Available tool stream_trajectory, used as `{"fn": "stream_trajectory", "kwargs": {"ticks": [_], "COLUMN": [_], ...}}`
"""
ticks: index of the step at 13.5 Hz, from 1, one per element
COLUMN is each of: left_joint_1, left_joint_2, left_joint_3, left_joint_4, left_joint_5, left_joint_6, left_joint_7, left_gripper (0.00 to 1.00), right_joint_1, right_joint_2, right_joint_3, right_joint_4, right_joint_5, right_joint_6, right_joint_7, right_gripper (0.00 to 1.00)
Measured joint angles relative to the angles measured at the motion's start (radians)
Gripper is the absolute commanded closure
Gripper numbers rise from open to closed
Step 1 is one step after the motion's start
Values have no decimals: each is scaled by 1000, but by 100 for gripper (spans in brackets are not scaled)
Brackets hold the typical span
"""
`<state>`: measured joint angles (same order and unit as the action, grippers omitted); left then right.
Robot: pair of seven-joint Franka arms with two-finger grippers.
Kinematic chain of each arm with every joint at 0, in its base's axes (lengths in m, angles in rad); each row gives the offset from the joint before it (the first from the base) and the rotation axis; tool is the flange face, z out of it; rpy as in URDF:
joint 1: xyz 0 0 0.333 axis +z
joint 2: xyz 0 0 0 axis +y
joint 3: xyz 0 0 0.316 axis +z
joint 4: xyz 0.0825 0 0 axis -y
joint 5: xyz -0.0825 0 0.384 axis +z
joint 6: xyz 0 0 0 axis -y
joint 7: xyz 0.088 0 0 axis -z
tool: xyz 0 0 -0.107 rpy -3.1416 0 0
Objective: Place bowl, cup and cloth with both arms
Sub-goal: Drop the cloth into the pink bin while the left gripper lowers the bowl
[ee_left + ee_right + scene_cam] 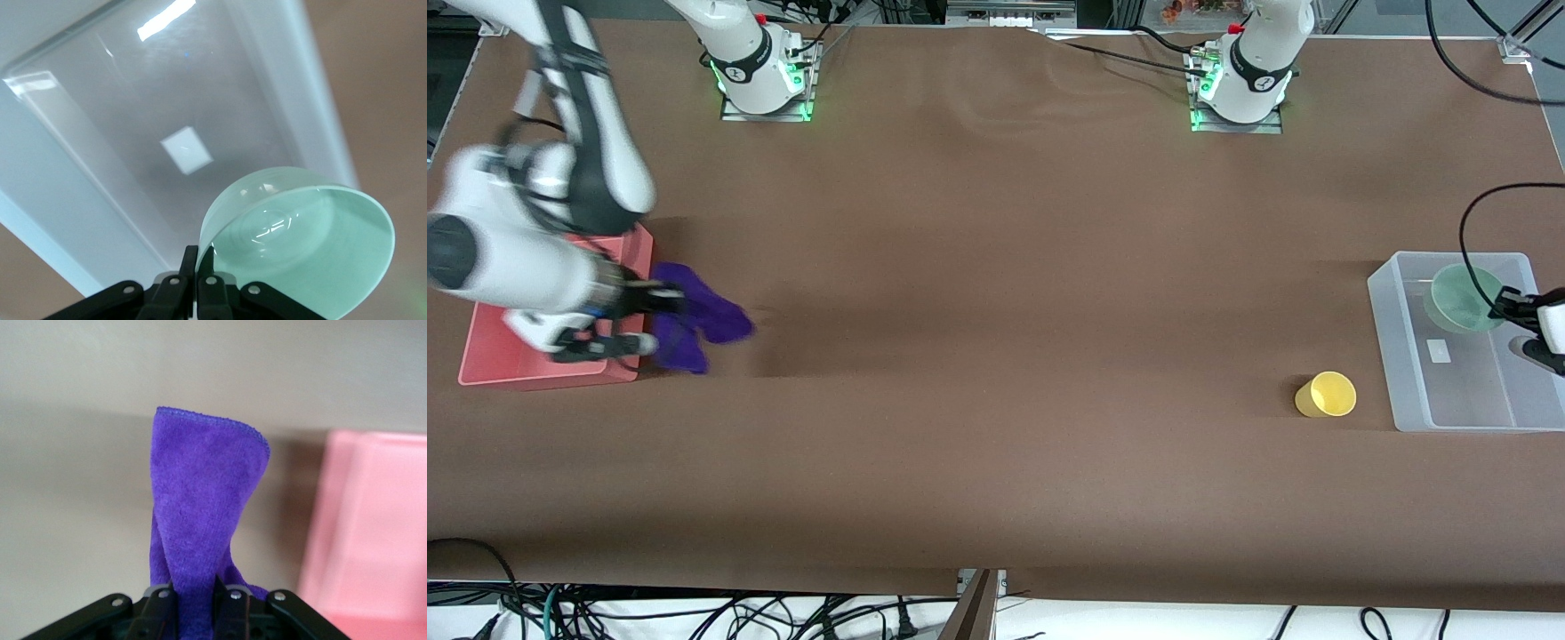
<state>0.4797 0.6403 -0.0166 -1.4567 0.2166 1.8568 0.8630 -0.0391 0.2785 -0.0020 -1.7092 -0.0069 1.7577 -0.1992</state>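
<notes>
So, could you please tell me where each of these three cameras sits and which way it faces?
Front view: high across the table, facing both arm bases; shows the yellow cup and pink bin.
Left wrist view: on the left arm, over the clear bin; left claw pinches the bowl.
Right wrist view: on the right arm; right claw grips the cloth.
Shared: front view also shows bowl and cloth.

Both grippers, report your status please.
Left gripper shut on bowl over clear bin. Right gripper shut on cloth beside pink bin. Cup untouched.
</notes>
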Motion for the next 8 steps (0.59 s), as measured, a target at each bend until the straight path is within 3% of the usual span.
{"fn": "stream_trajectory", "kwargs": {"ticks": [2,3,4,8], "left_joint_1": [44,55,58,54], "left_joint_2": [72,101,124,143], "left_joint_3": [-1,-2,-4,-17], "left_joint_4": [14,17,20,50], "left_joint_5": [0,0,-1,-36], "left_joint_6": [110,146,169,186], "left_joint_7": [31,34,35,32], "left_gripper": [100,90,1,0], "right_joint_1": [-10,-16,-24,-60], "right_joint_2": [-13,-14,-14,8], "right_joint_3": [-97,-139,-172,-249], "right_joint_4": [115,154,178,158], "right_joint_5": [-5,-19,-44,-85], "right_joint_6": [-190,-245,-266,-204], "right_joint_7": [-157,-228,-298,-447], "right_gripper": [100,100,100,100]}}
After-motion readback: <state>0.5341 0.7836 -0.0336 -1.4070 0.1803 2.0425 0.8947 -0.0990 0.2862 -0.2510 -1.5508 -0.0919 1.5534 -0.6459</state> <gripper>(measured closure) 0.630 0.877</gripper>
